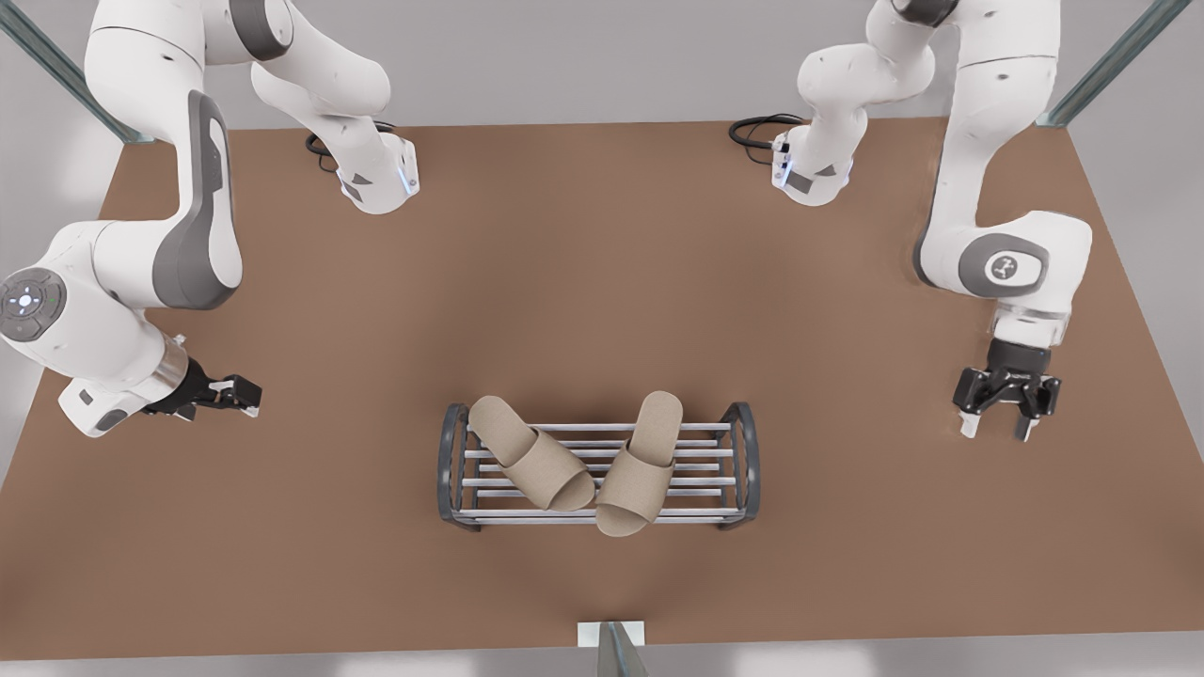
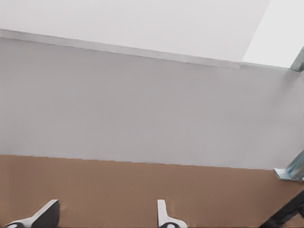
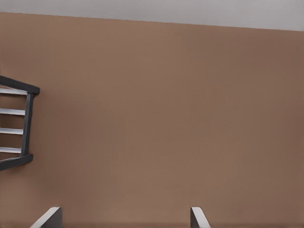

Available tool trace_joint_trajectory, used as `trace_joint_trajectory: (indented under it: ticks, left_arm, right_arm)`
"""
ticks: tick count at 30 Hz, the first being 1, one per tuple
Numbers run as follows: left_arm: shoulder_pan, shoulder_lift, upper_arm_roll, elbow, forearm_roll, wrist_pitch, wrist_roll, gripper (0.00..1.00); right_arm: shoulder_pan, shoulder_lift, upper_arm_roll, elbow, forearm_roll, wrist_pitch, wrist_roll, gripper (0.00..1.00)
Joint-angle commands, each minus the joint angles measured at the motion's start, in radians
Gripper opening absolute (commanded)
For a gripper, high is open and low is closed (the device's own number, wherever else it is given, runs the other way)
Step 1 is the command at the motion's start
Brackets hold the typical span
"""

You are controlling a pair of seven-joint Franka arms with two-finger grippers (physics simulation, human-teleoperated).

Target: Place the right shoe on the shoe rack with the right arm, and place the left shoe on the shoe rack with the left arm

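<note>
Left arm: reaches down at the front view's left, elbow bent, wrist turned nearly level over the tabletop (image 1: 602,282). Ends in the left gripper (image 1: 249,397), low above the brown surface, with the fingers (image 2: 164,216) spread apart and nothing between them. Looks across the tabletop toward a pale grey wall in the left wrist view.

Right arm: comes down at the front view's right, last link almost upright, with the right gripper (image 1: 997,431) pointing straight down near the surface. Keeps the fingers (image 3: 195,218) wide apart as well, with bare tabletop between them.

Shoe rack (image 1: 696,481): stands between the two grippers, toward the near edge in the front view, well apart from both. Shows one dark arched end and pale bars (image 3: 28,114) in the right wrist view, away from the fingers.

On the rack: one shoe (image 1: 531,454) toward the front view's left, the other shoe (image 1: 640,465) toward the right, both beige open slippers lying across the bars. Angled inward, toes meeting near the front bar, heels apart. Cannot tell which is the left and which the right one.

Markings: a round white emblem (image 1: 1002,268) on the grey joint cover of the right arm, too small to read.
</note>
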Motion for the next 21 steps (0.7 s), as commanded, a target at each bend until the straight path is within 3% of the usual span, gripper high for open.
trace_joint_trajectory:
  ticks: [1,4,6,7,10,11,13,21]
  left_arm:
    - [-0.044,-0.049,0.01,0.087,1.015,-0.981,-0.411,1.0]
    - [-0.071,-0.053,-0.09,0.088,1.027,-1.107,-1.526,1.0]
    - [-0.073,-0.053,-0.122,0.099,1.032,-1.113,-1.773,1.0]
    - [-0.076,-0.05,-0.18,0.099,1.171,-1.111,-1.845,1.0]
    - [-0.165,-0.023,-0.171,0.1,1.328,-1.081,-1.488,1.0]
    - [-0.231,0.011,-0.107,0.165,1.316,-1.12,-1.483,1.0]
    - [-0.266,0.116,-0.053,0.464,1.198,-1.378,-1.492,1.0]
    - [-0.262,0.111,-0.053,0.492,1.204,-1.411,-1.492,1.0]
  right_arm:
    - [0.0,-0.001,0.0,0.001,0.001,0.0,-0.026,1.0]
    - [0.0,-0.001,0.0,0.001,0.001,0.0,-0.026,1.0]
    - [0.0,-0.001,0.0,0.001,0.001,0.0,-0.026,1.0]
    - [-0.002,-0.001,0.0,0.001,0.001,0.001,-0.026,1.0]
    - [-0.002,-0.001,0.0,0.001,0.001,0.0,-0.026,1.0]
    - [-0.002,-0.001,0.0,0.001,0.001,-0.002,-0.026,1.0]
    - [-0.002,-0.002,0.0,0.001,0.001,-0.005,-0.026,1.0]
    - [-0.008,0.002,0.001,0.001,0.001,0.003,-0.026,1.0]
